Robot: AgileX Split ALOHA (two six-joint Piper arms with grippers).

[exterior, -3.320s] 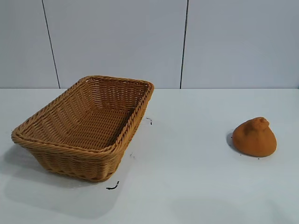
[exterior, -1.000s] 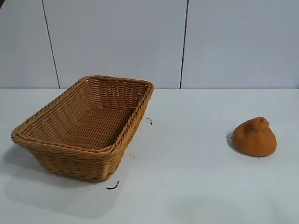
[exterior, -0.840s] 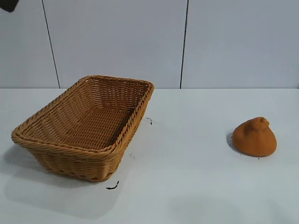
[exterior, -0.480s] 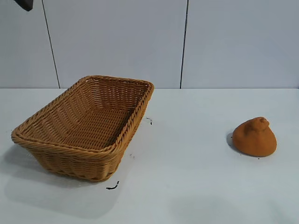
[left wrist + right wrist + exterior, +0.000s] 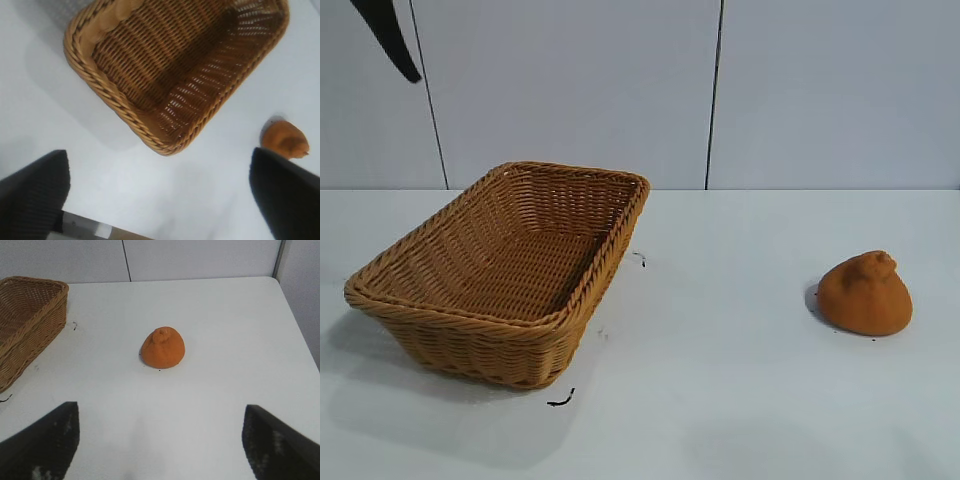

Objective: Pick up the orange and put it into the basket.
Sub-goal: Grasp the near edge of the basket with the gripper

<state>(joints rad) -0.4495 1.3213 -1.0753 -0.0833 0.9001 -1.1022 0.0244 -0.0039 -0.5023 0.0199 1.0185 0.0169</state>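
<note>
The orange (image 5: 865, 293), a dull lumpy drop-shaped fruit, sits on the white table at the right; it also shows in the right wrist view (image 5: 162, 348) and the left wrist view (image 5: 285, 140). The wicker basket (image 5: 400, 300) stands empty at the left, seen from above in the left wrist view (image 5: 90, 70) and at the edge of the right wrist view (image 5: 52, 322). My left gripper (image 5: 160, 192) is open and empty, high above the basket's side; one dark finger tip (image 5: 390, 35) shows at the exterior view's top left. My right gripper (image 5: 161, 440) is open and empty, well short of the orange.
The white table (image 5: 720, 350) carries small black marks (image 5: 560, 401) near the basket. A table edge (image 5: 90, 231) shows in the left wrist view. Grey wall panels stand behind.
A dark finger of the left gripper has come down into the exterior view's top left corner. The orange and basket have not moved.
</note>
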